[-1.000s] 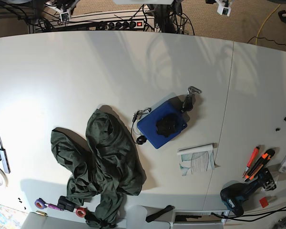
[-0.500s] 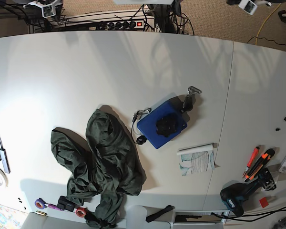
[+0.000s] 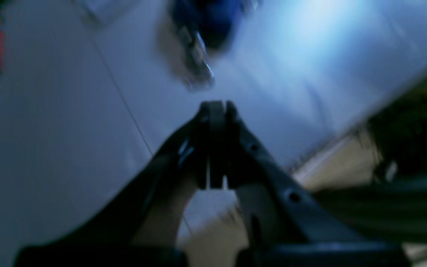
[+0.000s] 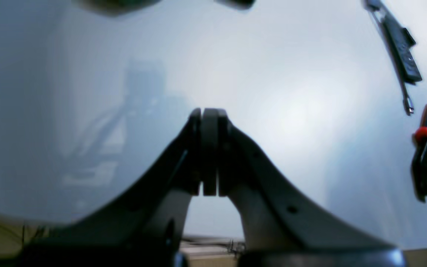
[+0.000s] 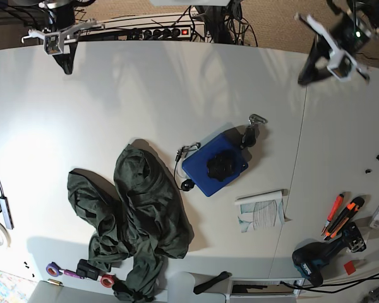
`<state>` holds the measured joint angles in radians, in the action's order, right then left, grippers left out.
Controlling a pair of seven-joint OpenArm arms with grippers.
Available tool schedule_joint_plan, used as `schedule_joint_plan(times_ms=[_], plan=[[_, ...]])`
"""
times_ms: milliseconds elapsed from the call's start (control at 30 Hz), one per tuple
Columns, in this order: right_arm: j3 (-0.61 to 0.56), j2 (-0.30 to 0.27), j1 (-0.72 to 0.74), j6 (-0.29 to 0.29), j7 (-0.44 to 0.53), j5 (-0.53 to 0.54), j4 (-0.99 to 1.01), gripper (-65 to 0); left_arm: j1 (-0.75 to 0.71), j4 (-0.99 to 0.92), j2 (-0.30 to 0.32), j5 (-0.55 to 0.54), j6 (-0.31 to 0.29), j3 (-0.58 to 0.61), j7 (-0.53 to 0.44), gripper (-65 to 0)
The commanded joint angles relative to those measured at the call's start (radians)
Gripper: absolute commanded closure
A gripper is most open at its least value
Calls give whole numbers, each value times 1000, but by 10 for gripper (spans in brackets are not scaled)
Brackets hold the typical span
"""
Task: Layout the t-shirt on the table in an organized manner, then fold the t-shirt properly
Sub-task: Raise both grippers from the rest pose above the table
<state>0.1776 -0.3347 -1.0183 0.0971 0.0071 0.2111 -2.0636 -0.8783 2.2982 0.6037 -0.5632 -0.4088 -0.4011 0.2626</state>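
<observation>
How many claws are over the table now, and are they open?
2, both shut: right claw over the table's far left, left claw far right.

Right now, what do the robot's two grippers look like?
Both the left gripper and the right gripper have matte black fingers that taper from a wide base into a narrow tip, with small round holes along them. From the base view, each arm carries a white bracket near its end.

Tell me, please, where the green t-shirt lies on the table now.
In the base view, the t-shirt lies crumpled near the table's lower-left edge, left of the blue pouch and apart from it.
</observation>
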Motion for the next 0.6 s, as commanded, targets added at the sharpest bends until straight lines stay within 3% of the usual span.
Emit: schedule_joint_plan(times_ms=[0, 133, 333, 533, 567], plan=[[5, 5, 5, 4, 20, -2, -18, 0, 23, 16, 9, -29, 0, -3, -6, 0], [5, 32, 58, -10, 12, -2, -18, 0, 150, 13, 8, -54, 0, 25, 34, 0], [5, 65, 88, -90, -3, -2, -18, 0, 323, -71, 8, -45, 2, 166, 33, 0], [5, 95, 89, -108, -3, -2, -18, 0, 513, -227, -11, 78, 61, 381, -1, 0], [5, 97, 90, -108, -3, -2, -18, 0, 545, -250, -23, 98, 61, 411, -2, -46]])
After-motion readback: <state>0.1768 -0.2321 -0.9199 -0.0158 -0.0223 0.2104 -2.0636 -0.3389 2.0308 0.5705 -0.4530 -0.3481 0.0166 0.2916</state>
